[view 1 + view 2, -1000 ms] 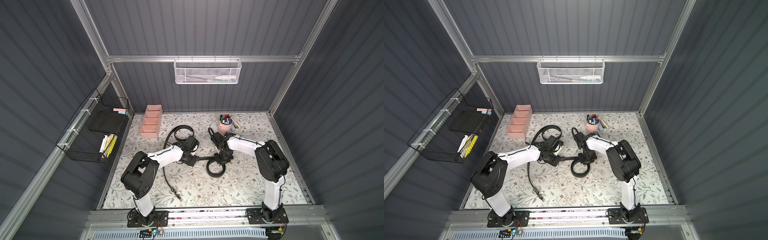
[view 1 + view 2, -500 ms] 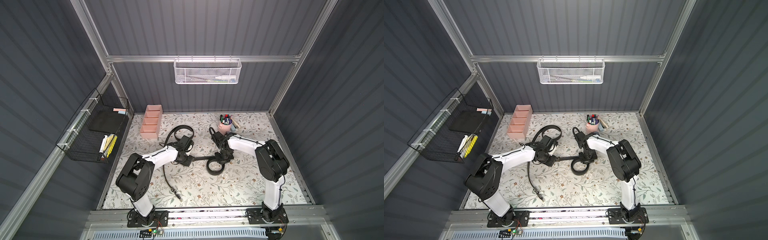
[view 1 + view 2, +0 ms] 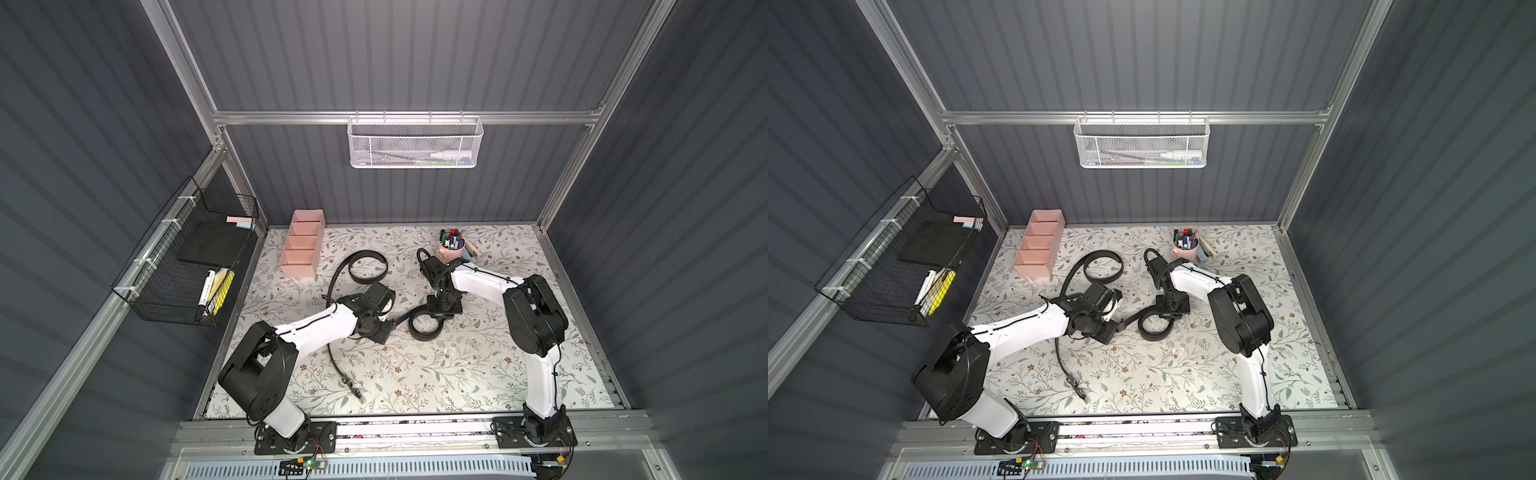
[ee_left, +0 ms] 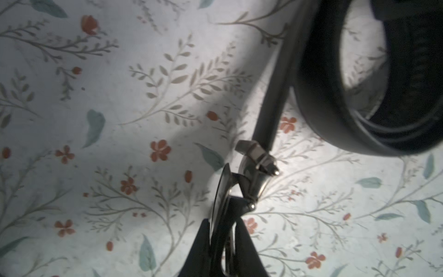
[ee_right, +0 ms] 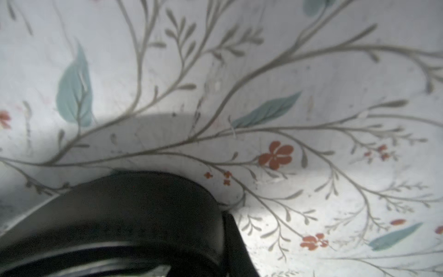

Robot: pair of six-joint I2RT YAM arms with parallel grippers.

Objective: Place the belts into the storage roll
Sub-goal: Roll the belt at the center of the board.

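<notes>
In both top views one belt [image 3: 424,338] [image 3: 1154,337] lies coiled mid-table, its tail running left to its metal buckle [image 4: 254,167]. My left gripper [image 3: 392,322] [image 4: 223,230] is shut on that buckle. My right gripper [image 3: 436,318] [image 3: 1165,316] sits over the coil's far edge. In the right wrist view one finger [image 5: 235,244] presses the coil's outer wall [image 5: 143,206]; the other finger is hidden. The second belt [image 3: 337,277] loops near the pale pink storage roll [image 3: 297,270] [image 3: 1034,269] and passes under my left arm to its buckle [image 3: 355,388] at the front.
A pink cup of markers [image 3: 451,247] stands behind my right arm. A black wire basket [image 3: 187,266] hangs on the left wall and a white mesh basket [image 3: 415,143] on the back wall. A floral mat [image 3: 478,374] covers the table.
My left arm's elbow has swung toward the front left with the buckle still gripped. The coil has slid slightly toward the back, and my right gripper has stayed with it.
</notes>
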